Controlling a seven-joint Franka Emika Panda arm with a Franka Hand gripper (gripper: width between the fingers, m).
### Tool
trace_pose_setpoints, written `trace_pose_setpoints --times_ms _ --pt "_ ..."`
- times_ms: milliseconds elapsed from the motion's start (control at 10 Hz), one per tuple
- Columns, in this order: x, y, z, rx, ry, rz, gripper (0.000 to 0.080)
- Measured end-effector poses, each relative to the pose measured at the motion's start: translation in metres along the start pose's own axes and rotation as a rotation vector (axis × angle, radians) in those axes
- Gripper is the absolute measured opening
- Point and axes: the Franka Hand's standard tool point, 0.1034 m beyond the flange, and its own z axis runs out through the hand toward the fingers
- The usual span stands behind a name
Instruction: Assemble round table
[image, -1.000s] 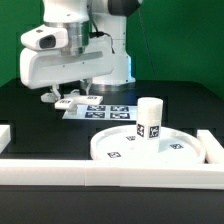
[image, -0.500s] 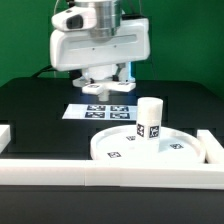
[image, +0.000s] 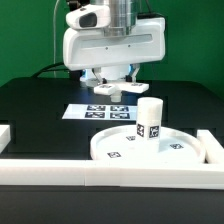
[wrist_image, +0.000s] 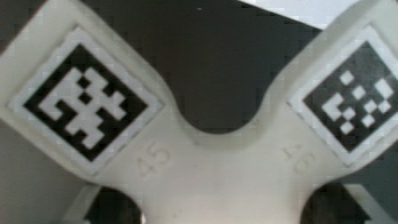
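My gripper (image: 116, 86) is shut on the flat cross-shaped piece (image: 105, 90) and holds it in the air above the marker board (image: 92, 112). In the wrist view the cross-shaped piece (wrist_image: 214, 150) fills the picture with two tagged arms, and the gripper (wrist_image: 217, 205) clamps its middle. The large rimmed round disc (image: 120, 152) lies at the front on the exterior view's right. The short thick cylinder (image: 150, 118) stands upright on it, to the exterior view's right of the gripper and lower.
Long white border bars run along the front (image: 100, 172), the exterior view's right (image: 212, 146) and the exterior view's left (image: 5, 135). The table top (image: 40, 110) is black, with a green wall behind.
The arm has moved toward the exterior view's right with the cross-shaped piece in its gripper, from the left of the marker board to above it, nearer the cylinder.
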Motion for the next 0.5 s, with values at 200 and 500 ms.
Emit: trace_pose_setpoints --times_ms 200,500 --pt "0.019 -0.006 -0.014 0.003 0.010 -0.037 0.0445" --pt "0.069 -0.013 -0.050 -0.003 0.063 -0.087 0.0445"
